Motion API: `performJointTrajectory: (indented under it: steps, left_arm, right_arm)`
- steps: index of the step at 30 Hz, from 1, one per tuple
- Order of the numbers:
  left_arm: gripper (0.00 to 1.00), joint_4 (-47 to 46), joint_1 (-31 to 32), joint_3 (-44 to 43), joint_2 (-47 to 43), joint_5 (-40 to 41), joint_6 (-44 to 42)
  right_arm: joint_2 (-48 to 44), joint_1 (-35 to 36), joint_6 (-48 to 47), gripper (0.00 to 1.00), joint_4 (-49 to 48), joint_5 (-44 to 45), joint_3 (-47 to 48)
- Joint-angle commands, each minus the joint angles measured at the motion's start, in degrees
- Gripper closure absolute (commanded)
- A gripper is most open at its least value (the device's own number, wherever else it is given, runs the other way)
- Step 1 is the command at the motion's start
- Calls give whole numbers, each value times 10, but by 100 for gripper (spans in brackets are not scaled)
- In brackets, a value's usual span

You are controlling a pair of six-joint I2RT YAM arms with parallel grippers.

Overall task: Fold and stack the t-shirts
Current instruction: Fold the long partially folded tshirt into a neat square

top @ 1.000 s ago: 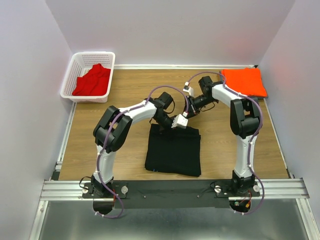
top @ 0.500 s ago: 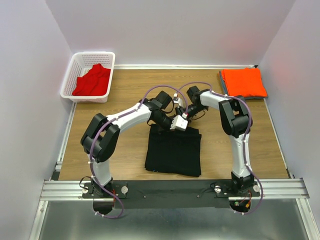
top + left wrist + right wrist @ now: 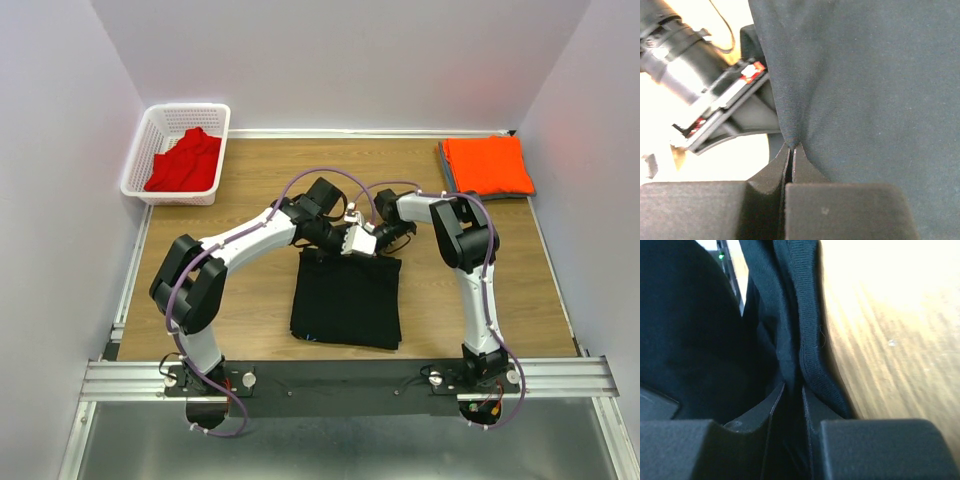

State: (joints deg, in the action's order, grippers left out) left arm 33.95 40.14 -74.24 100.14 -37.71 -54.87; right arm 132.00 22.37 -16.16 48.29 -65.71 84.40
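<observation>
The black t-shirt (image 3: pixel 345 300) lies folded on the middle of the table. At its far edge my left gripper (image 3: pixel 352 243) is shut on a pinch of the black cloth (image 3: pixel 850 75), which rises in a peak from the jaws (image 3: pixel 792 148). Just to the right, my right gripper (image 3: pixel 383 237) is shut on a fold of the same shirt's hemmed edge (image 3: pixel 810 340), the cloth running down between its fingertips (image 3: pixel 793 387). The orange t-shirt (image 3: pixel 487 165) sits folded at the back right. The red t-shirt (image 3: pixel 185 160) is bunched in the basket.
A white mesh basket (image 3: pixel 150 150) stands at the back left corner. Bare wooden table (image 3: pixel 250 180) lies between it and the arms. White walls close in the left, right and back. A metal rail (image 3: pixel 350 378) carries the arm bases at the near edge.
My left gripper has closed on the black shirt's far edge. The right arm has folded down and inward, bringing its gripper next to the left one on that edge.
</observation>
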Motion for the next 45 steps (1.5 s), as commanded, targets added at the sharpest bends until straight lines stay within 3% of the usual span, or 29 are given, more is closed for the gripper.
performJointTrajectory:
  steps: [1,21,32,34,39,45]
  left_arm:
    - [100,-27,-1,-19,-21,28,2]
    - [100,-50,-16,-32,-15,52,-23]
    - [100,-171,-20,49,-39,77,-13]
    - [95,-184,-20,58,-46,83,-11]
    - [62,-206,-20,81,-77,94,-3]
    - [53,-196,-21,109,-158,97,20]
  right_arm:
    - [14,9,-33,73,-4,16,-23]
    - [11,10,-40,73,-3,13,-27]
    - [-3,11,-33,73,-2,18,-21]
    - [-9,10,-31,72,0,23,-14]
    - [-52,9,-25,69,11,71,1]
    - [-97,9,-13,61,25,149,21]
